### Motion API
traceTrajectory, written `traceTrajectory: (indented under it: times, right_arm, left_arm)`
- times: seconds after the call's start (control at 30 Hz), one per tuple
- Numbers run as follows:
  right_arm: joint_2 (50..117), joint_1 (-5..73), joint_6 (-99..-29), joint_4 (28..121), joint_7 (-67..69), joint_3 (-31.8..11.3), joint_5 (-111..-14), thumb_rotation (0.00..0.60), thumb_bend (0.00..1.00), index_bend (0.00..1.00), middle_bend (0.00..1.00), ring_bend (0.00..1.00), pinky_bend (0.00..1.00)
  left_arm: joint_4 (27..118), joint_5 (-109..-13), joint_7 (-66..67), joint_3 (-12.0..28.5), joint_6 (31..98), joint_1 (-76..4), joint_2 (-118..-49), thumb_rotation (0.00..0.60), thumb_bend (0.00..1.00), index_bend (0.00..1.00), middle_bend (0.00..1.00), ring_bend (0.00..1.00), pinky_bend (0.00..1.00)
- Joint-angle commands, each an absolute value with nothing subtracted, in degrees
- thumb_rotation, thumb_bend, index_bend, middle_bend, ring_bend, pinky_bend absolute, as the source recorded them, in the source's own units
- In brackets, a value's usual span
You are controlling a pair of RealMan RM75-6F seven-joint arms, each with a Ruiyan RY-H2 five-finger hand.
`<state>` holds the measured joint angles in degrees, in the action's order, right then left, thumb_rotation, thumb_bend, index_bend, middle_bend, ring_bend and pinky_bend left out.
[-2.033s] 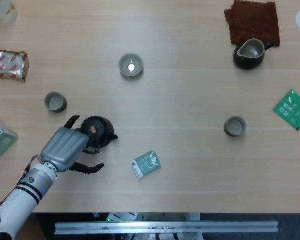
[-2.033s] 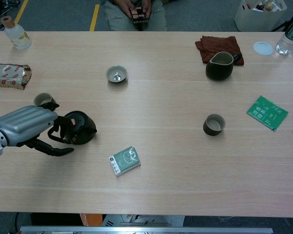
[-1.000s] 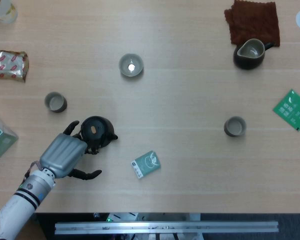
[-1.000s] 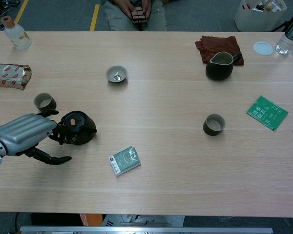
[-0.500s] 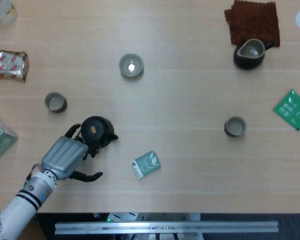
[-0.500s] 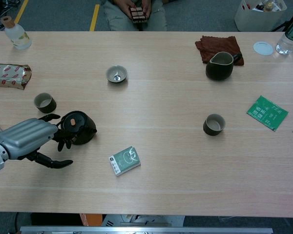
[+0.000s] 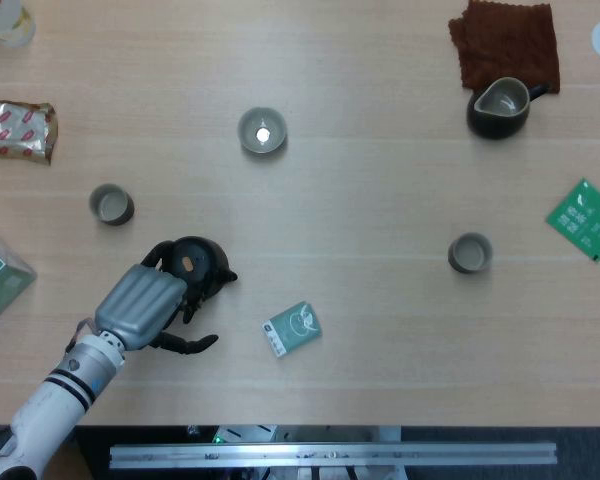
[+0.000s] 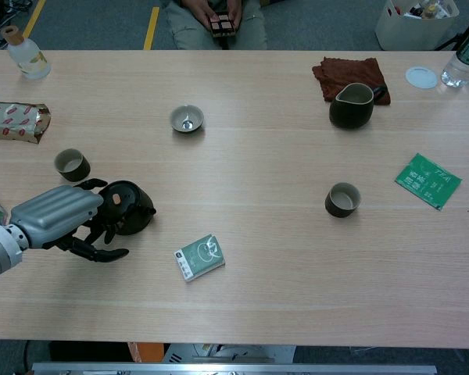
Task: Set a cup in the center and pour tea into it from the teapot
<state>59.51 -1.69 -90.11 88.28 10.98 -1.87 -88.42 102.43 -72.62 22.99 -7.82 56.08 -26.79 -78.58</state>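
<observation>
A black teapot point(image 7: 198, 262) point(image 8: 129, 205) stands upright on the table at the left. My left hand point(image 7: 145, 303) point(image 8: 59, 212) lies against its near left side, the fingers curled onto the pot and the thumb spread away from it. One small cup point(image 7: 111, 204) point(image 8: 71, 164) sits just beyond the hand. A second cup point(image 7: 470, 252) point(image 8: 342, 199) stands to the right of the middle. A shallow cup point(image 7: 263, 130) point(image 8: 187, 119) with something white inside sits further back. My right hand shows in neither view.
A dark pitcher point(image 7: 498, 107) stands by a brown cloth point(image 7: 505, 40) at the back right. A green packet point(image 7: 292, 329) lies right of the teapot, another point(image 7: 584, 218) at the right edge. A snack wrapper point(image 7: 15, 131) and a bottle point(image 7: 5, 20) are at the far left.
My left hand drew back toward the table's front edge, then came forward again and closed in on the teapot. The teapot has barely shifted.
</observation>
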Motion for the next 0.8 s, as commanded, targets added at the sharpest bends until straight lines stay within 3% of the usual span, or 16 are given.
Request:
traceTrajectory:
  times: [0.03,0.27,0.43,0.57,0.8]
  right_arm:
    - [59.56,-1.74,-90.12,88.16,11.1,-1.92,-88.3,0.6,0.22,0.31,0.31,0.17,0.3]
    - [59.65,-1.85,-90.28,87.81,11.4,-2.13,-88.06,0.6,0.22,0.31,0.31,0.17,0.3]
    - [59.74,-1.94,-90.24,87.54,11.66,-2.15,-87.91,0.6,0.22,0.31,0.31,0.17,0.3]
    - [59.83,-1.93,-90.15,87.33,11.88,-2.21,-87.81,0.6,0.22,0.31,0.31,0.17,0.3]
    - [59.94,-1.83,-89.98,87.17,12.01,-2.29,-87.79,0.6,0.22,0.31,0.31,0.17,0.3]
  left_arm:
    - [102.42,-72.33,22.95,-7.48,55.79,-27.01,-78.72,0.238,0.19,0.6,0.77,0.54,0.0]
    - [103.4,-70.91,23.6,-6.39,55.15,-27.74,-78.69,0.224,0.19,0.67,0.84,0.63,0.0]
    - [103.78,-69.79,23.61,-5.47,55.07,-28.15,-78.71,0.126,0.19,0.72,0.88,0.68,0.0]
    - [103.55,-69.12,22.94,-4.42,55.58,-28.25,-79.1,0.081,0.18,0.76,0.91,0.71,0.0]
    - [103.44,-67.98,21.71,-2.3,57.25,-28.22,-79.69,0.09,0.18,0.83,0.96,0.76,0.0]
